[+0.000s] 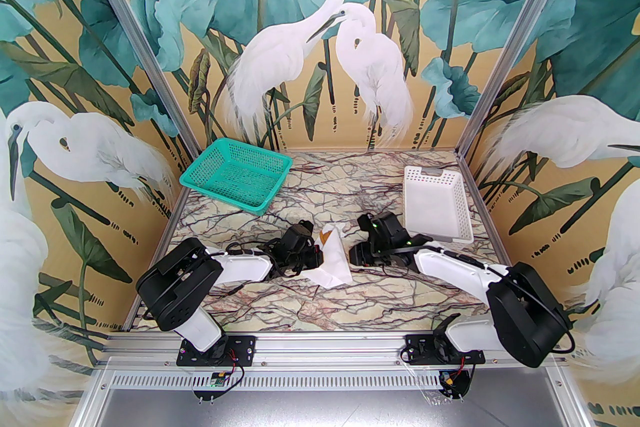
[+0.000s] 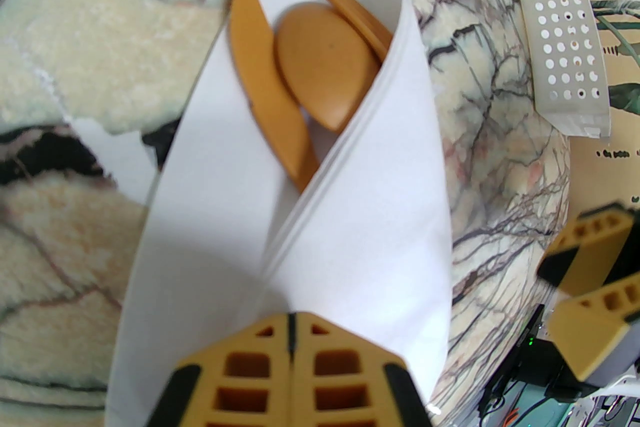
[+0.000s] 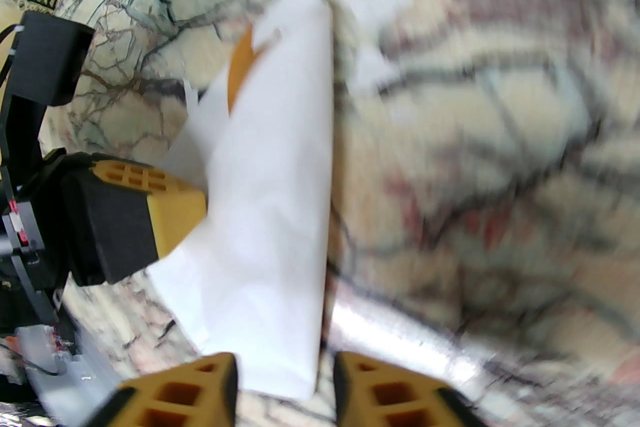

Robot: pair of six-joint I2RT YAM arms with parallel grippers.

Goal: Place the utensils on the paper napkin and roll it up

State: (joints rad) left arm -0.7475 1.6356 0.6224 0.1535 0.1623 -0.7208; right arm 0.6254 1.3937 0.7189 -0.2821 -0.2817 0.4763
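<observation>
Centrally on the marbled table, the white paper napkin is wrapped into a loose cone around the utensils. Their orange-brown tops poke out of its open end in the upper middle of the left wrist view. One flat, blade-like piece lies just left of the rounded spoon bowl, and a third tip is tucked behind.

The left fingers are pressed together at the bottom of that view, right against the napkin's lower part. Whether a fold is pinched between them cannot be told. The right fingers stand parted, and at the right edge of the left wrist view they are near the napkin but apart from it.

A green mesh basket sits at the table's far left and a white perforated basket at its far right.
</observation>
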